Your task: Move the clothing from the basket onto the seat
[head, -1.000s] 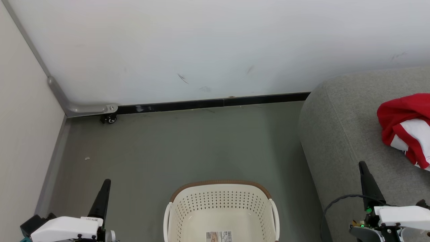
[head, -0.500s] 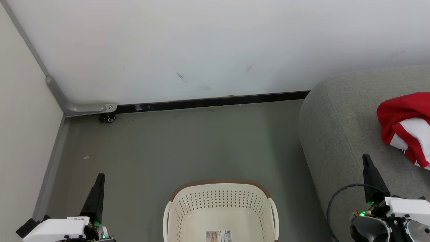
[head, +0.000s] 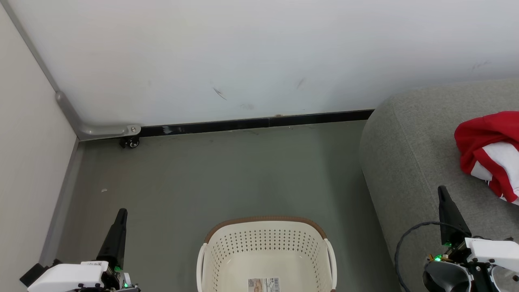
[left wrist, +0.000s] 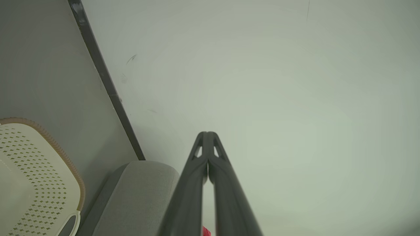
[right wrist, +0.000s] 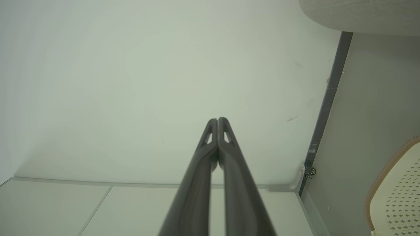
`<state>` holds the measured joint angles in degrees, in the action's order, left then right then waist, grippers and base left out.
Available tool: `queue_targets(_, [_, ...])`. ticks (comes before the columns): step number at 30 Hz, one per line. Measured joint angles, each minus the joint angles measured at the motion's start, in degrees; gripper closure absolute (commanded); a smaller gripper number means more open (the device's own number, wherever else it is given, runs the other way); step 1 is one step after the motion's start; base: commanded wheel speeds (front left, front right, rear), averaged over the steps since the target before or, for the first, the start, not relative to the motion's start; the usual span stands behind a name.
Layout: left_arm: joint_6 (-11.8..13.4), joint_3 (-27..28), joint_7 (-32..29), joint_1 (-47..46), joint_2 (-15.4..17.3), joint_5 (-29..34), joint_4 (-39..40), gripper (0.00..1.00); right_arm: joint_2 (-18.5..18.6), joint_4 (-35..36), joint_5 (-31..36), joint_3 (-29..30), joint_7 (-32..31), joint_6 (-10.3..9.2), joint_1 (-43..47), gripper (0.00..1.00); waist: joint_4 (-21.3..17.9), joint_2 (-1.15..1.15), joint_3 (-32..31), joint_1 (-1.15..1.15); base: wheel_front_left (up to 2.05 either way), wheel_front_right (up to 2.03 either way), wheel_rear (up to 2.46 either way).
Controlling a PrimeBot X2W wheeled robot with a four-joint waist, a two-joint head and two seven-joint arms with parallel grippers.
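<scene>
— Broadly, what is laid out around the basket?

— Beyond the basket a pale wall is seen, and grey floor is spread between the two. To the basket's right the seat is set, much the larger thing, with a strip of floor between them.

— And the basket itself?

— Only its far part is shown, and no cloth is seen in that part. Whether anything lies in the near part cannot be told.

— Where is the clothing found?

— The clothing, a crumpled red-and-white heap, is laid on the seat, well to the right of the basket and farther off. It is cut by the picture's edge, so its long axis cannot be judged.

— How are the grippers held?

— The left gripper is held over the floor to the basket's left, the right gripper over the seat to the basket's right. Both pairs of fingers are pressed fully together, and nothing is gripped by either.

— Anything smaller?

— A printed label is seen on the basket's bottom.

— Which arm is favoured if more is to be done?

— The right is judged nearer: the heap lies ahead of its tips and further right of the basket. As far as the basket is shown, the task is judged done or nearly so. Open cushion is seen on the heap's basket side. The rounded seat edge facing the basket is to be respected, lest cloth be slid to the floor.
</scene>
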<state>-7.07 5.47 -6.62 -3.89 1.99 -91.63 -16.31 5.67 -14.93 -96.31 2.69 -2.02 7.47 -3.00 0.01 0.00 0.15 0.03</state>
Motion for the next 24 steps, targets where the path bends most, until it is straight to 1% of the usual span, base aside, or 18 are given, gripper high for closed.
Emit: queue_targets(24, [0.0,-0.12,0.03,0.0,0.0,0.0,0.13,1.0,-0.01,-0.11,0.0,0.2,-0.01,0.0,-0.03,1.0,0.0,0.0,0.01,-0.01,0.0,0.0,0.0])
